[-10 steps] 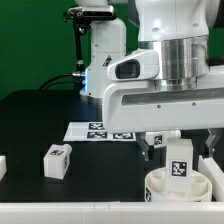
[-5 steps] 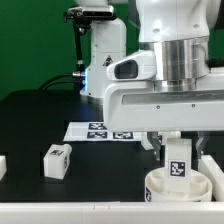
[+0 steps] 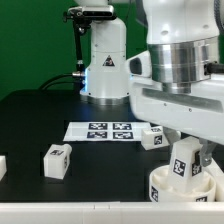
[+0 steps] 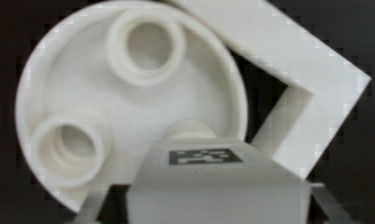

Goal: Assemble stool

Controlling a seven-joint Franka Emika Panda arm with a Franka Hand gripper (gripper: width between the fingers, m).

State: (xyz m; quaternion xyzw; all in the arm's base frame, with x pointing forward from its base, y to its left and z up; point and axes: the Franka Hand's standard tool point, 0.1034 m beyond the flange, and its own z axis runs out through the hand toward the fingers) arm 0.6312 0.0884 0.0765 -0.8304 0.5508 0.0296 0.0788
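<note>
Gripper pinching leg, tilted, just over seat at exterior view's right. I judge plastic light, stiff, slick: hold flat sides, clear of round end. Spare leg well apart.

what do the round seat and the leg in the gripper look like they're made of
The seat looks like matte white plastic: smooth moulded sockets, soft shading. The leg seems the same plastic, though its tagged face looks greyer; the square tag is probably printed.
</note>
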